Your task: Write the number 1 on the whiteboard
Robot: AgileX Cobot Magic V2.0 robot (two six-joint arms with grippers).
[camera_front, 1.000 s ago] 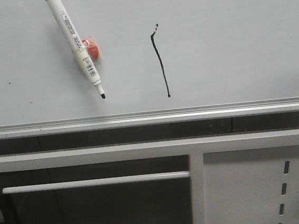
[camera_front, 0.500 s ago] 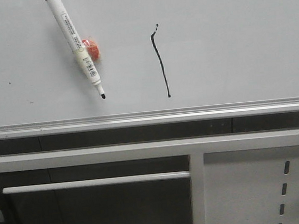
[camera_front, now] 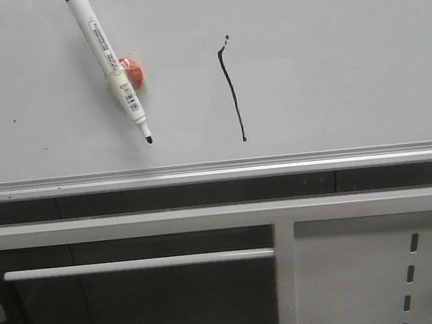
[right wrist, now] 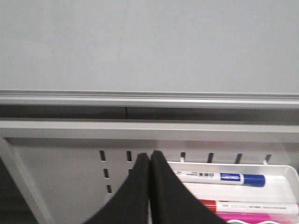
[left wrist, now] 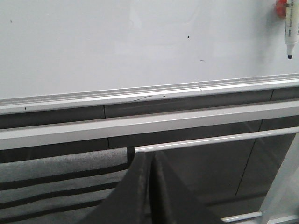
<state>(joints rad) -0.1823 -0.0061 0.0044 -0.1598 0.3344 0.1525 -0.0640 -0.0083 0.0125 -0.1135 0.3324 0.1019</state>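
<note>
- We saw the left tool [left wrist: 152,186] in its wrist view with its two dark fingers pressed together and nothing between them; it hung below the whiteboard [left wrist: 117,42], apart from it, in front of the grey rails [left wrist: 140,123].
- The right tool [right wrist: 150,186] was likewise closed tight on nothing, held low before the white perforated panel [right wrist: 70,172], just beside a white tray [right wrist: 280,186] holding a blue-capped marker [right wrist: 219,177], a red one and a pink one.
- In the front view neither tool showed; the number 1 [camera_front: 231,91] stood near the middle of the board, a thin, nearly vertical black stroke with a small hook and dot at its top, well above both tools.
- To its left a white marker [camera_front: 111,65] lay tilted against the board, its black tip downward, with a small orange object [camera_front: 134,70] just behind it.
- The board's silver bottom edge [camera_front: 216,168] ran the full width.
</note>
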